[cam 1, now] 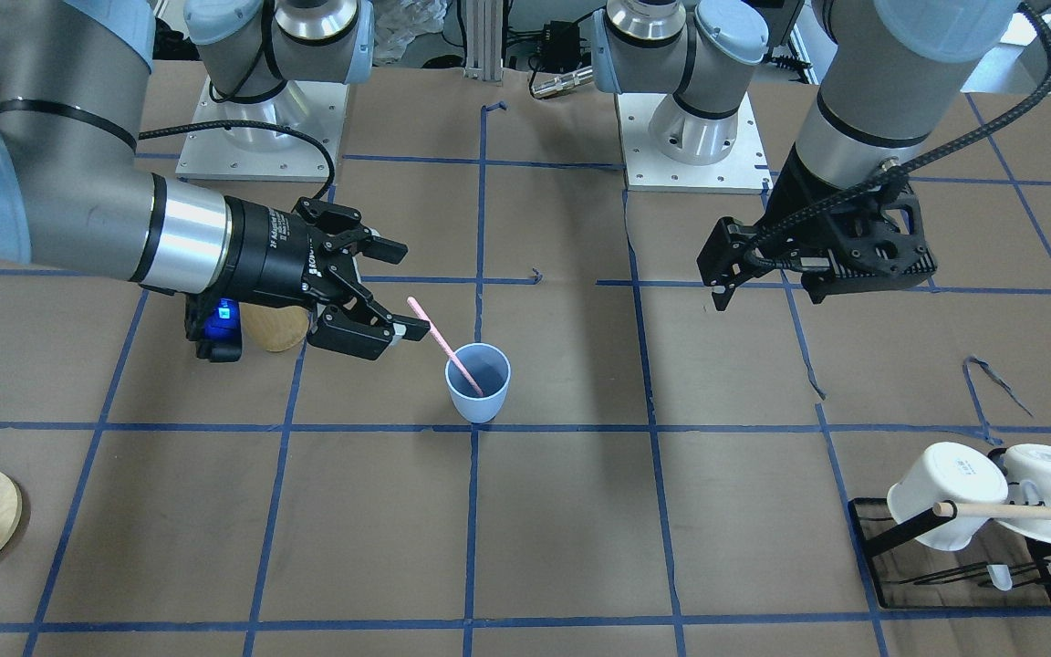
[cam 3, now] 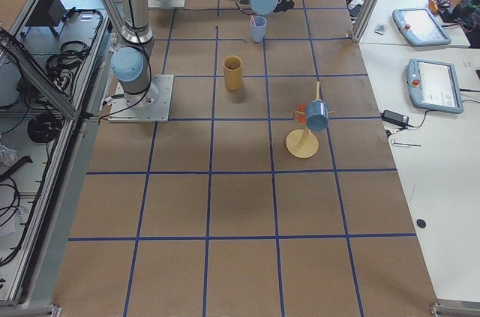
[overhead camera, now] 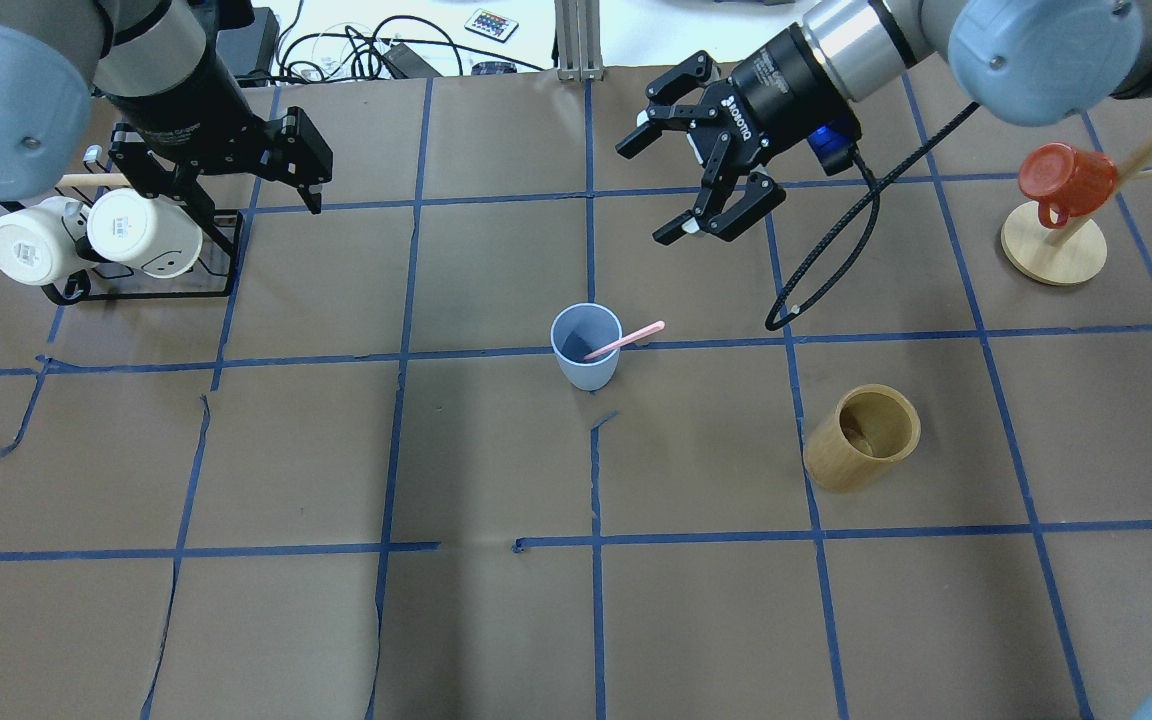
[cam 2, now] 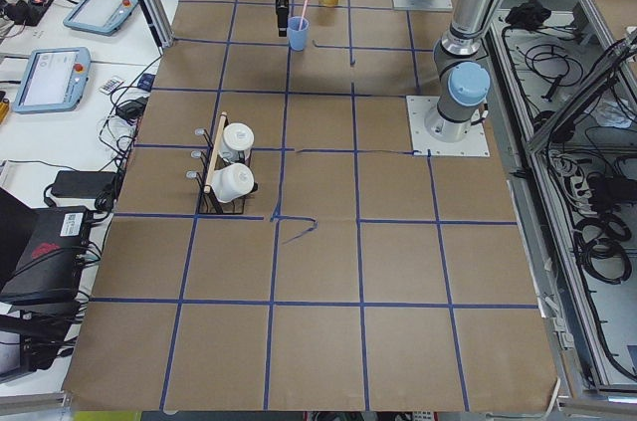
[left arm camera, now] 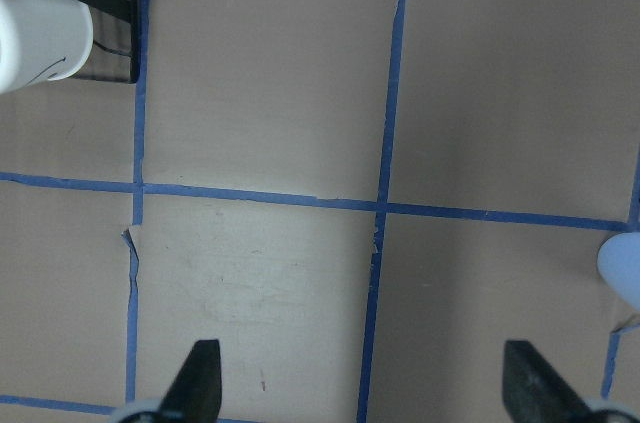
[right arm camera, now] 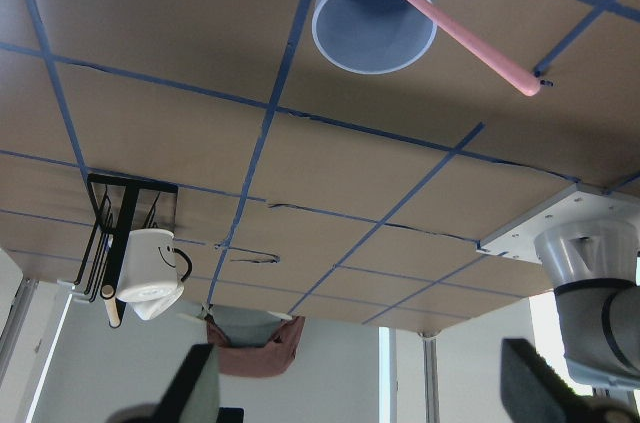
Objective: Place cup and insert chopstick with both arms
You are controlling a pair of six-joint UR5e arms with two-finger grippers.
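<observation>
The light blue cup (overhead camera: 586, 347) stands upright near the table's middle, also seen in the front view (cam 1: 478, 383). The pink chopstick (overhead camera: 626, 340) leans inside it, its upper end sticking out over the rim toward the right arm (cam 1: 442, 340). My right gripper (overhead camera: 643, 194) is open and empty, hovering behind and to the right of the cup, its lower fingertip close to the chopstick's top in the front view (cam 1: 409, 290). Its wrist view shows the cup (right arm camera: 375, 3) and chopstick (right arm camera: 460, 33). My left gripper (left arm camera: 365, 388) is open and empty, far left over bare table, with the cup's edge (left arm camera: 622, 268) at the right.
A tan bamboo holder (overhead camera: 863, 437) stands right of the cup. Two white mugs (overhead camera: 96, 240) hang on a black rack with a wooden rod (cam 1: 1027, 513) at the far left, under the left arm. A red mug on a wooden stand (overhead camera: 1066, 185) is at the far right.
</observation>
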